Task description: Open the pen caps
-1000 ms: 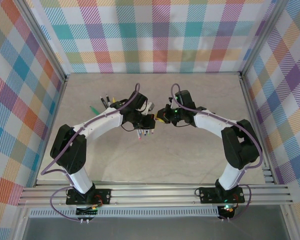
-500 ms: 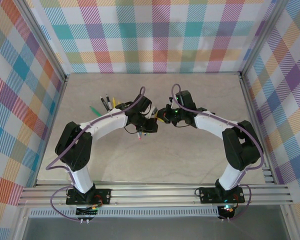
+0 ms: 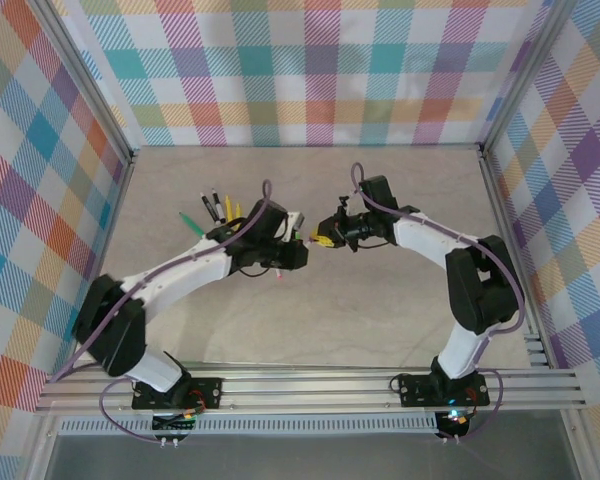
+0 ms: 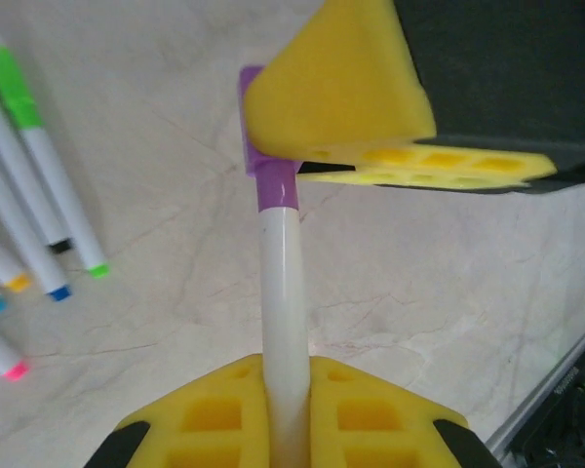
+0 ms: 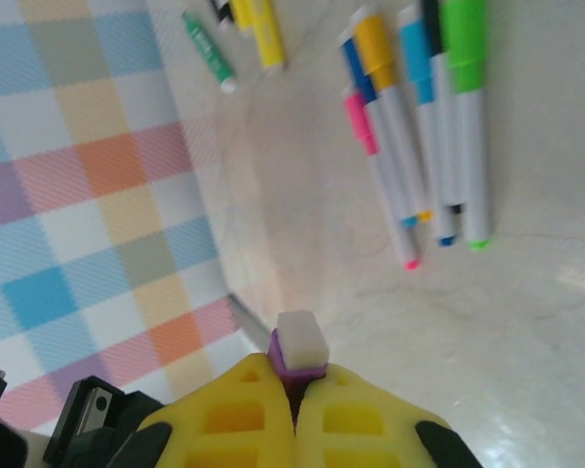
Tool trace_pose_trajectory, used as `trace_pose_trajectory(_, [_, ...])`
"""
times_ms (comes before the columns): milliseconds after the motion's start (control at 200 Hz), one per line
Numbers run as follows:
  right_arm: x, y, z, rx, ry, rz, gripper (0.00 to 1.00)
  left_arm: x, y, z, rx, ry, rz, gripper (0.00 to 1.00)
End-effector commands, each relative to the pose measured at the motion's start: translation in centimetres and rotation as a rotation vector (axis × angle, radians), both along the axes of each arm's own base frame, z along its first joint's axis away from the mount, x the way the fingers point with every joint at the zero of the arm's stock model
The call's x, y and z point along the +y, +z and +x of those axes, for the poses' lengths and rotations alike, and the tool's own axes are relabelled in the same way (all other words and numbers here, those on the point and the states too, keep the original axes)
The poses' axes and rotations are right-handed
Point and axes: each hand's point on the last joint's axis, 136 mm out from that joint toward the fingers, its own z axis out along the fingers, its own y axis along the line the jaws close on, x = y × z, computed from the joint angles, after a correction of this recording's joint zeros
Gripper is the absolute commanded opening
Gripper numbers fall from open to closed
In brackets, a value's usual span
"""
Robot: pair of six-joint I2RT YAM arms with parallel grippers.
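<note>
While the left gripper (image 4: pixel 288 400) pinches the white barrel of the purple pen (image 4: pixel 281 292) between its yellow pads, the right gripper (image 5: pixel 294 390) has its fingers pressed together on the purple cap (image 4: pixel 276 185). The two hold the pen between them, above the table (image 3: pixel 380 310). In the left wrist view the cap looks joined to the barrel, so I judge the step in hand to be the pull-apart. I cannot tell whether the cap has loosened. Next, both grips need to hold firm while the arms draw apart straight along the pen. The other capped pens (image 5: pixel 419 127) lie in a row on the table, waiting.
</note>
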Motion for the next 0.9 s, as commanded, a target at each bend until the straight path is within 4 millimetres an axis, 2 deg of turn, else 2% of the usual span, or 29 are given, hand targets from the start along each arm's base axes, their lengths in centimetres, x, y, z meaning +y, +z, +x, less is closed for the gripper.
trace_pose_trajectory(0, [-9.1, -4.1, 10.0, -0.108, -0.378, -0.235, 0.00, 4.1, -0.5, -7.8, 0.194, -0.088, 0.121, 0.00])
trace_pose_trajectory(65, [-9.3, -4.6, 10.3, -0.097, -0.399, -0.232, 0.00, 3.9, 0.2, -7.6, 0.183, -0.093, 0.111, 0.00])
trace_pose_trajectory(140, [-10.3, -4.6, 11.7, -0.087, -0.435, -0.197, 0.00, 3.1, 0.3, -8.7, 0.211, -0.123, 0.088, 0.00])
trace_pose_trajectory(180, [-11.1, -4.2, 12.6, -0.083, -0.458, -0.189, 0.00, 2.9, 0.2, -10.1, 0.238, -0.160, 0.066, 0.00])
trace_pose_trajectory(285, [-11.6, -2.7, 14.7, -0.121, -0.465, -0.202, 0.00, 4.2, 1.1, -12.5, 0.240, -0.161, 0.038, 0.00])
trace_pose_trajectory(395, [-11.1, -1.8, 15.7, -0.143, -0.453, -0.197, 0.00, 5.6, 1.8, -13.1, 0.212, -0.131, 0.049, 0.00])
trace_pose_trajectory(455, [-10.3, -1.2, 15.9, -0.156, -0.435, -0.184, 0.00, 5.8, 2.3, -12.3, 0.184, -0.110, 0.056, 0.00])
trace_pose_trajectory(580, [-8.7, 0.1, 14.9, -0.191, -0.392, -0.188, 0.00, 5.6, 2.6, -8.8, 0.135, -0.048, 0.078, 0.00])
trace_pose_trajectory(605, [-8.4, 0.3, 14.6, -0.196, -0.384, -0.184, 0.00, 5.4, 2.7, -8.2, 0.122, -0.044, 0.079, 0.03])
trace_pose_trajectory(710, [-7.1, 1.0, 12.7, -0.203, -0.338, -0.166, 0.00, 4.0, 3.9, -5.4, 0.050, -0.041, 0.050, 0.27])
trace_pose_trajectory(800, [-5.6, 1.5, 10.6, -0.211, -0.291, -0.163, 0.00, 2.9, 4.8, -3.4, 0.003, -0.039, 0.041, 0.37])
trace_pose_trajectory(895, [-3.6, 2.0, 8.2, -0.220, -0.230, -0.156, 0.00, 2.2, 4.5, -1.7, -0.008, -0.034, 0.067, 0.43])
